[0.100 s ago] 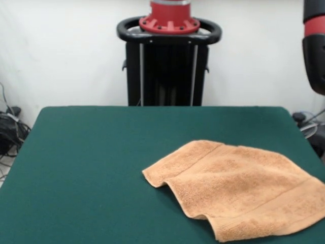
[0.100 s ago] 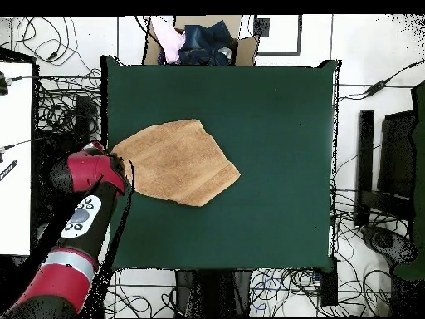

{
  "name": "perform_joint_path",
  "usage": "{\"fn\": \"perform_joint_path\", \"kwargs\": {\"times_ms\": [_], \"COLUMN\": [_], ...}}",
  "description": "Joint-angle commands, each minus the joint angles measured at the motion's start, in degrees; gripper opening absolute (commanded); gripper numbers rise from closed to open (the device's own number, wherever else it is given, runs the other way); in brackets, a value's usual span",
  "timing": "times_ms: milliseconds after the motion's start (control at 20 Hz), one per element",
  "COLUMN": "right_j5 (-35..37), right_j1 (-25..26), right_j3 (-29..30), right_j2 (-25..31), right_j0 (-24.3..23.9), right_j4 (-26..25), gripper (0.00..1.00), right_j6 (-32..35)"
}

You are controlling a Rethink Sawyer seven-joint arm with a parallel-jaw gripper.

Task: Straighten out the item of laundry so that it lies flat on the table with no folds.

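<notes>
Right now the orange-tan terry towel (image 1: pixel 238 190) lies on the dark green table (image 1: pixel 91 168), well off to one side, close to the right edge in the front view and running out of the picture at the lower right. From overhead, the same towel (image 2: pixel 177 162) sits at the left part of the table (image 2: pixel 266 149), its left corner reaching the table's edge. It is not flat: the front view shows the near left edge rolled under in a soft curve, with a shadowed fold beneath it, and the outline comes to a blunt point toward the table's middle. A flat woven band runs across the cloth near its far edge, and another shows near the lower right edge.

And the red and black arm (image 2: pixel 79 220) comes up from the bottom left of the overhead view, its red end section sitting right at the towel's left corner, over the table's edge. In the front view only a red and black piece of the arm (image 1: pixel 315 46) shows at the top right. The gripper itself hides beneath that red end section, so whether it is apart or together cannot be told.

Beyond the table's far edge overhead, a cardboard box (image 2: pixel 199 41) holds pink and dark blue cloth, and cables (image 2: pixel 50 50) sprawl over the white floor.
</notes>
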Motion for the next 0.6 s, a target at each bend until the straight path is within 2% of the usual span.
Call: {"fn": "perform_joint_path", "kwargs": {"times_ms": [50, 400, 600], "right_j5": [-2.06, -7.98, -9.17], "right_j1": [-1.53, -6.89, -11.64], "right_j3": [4.86, 14.06, 19.76], "right_j2": [6.2, 12.56, 15.44], "right_j0": [-1.55, -8.09, -12.04], "right_j4": [1.0, -2.97, -6.26], "gripper": [1.0, 1.0, 1.0], "right_j6": [8.18, 2.23, -1.1]}}
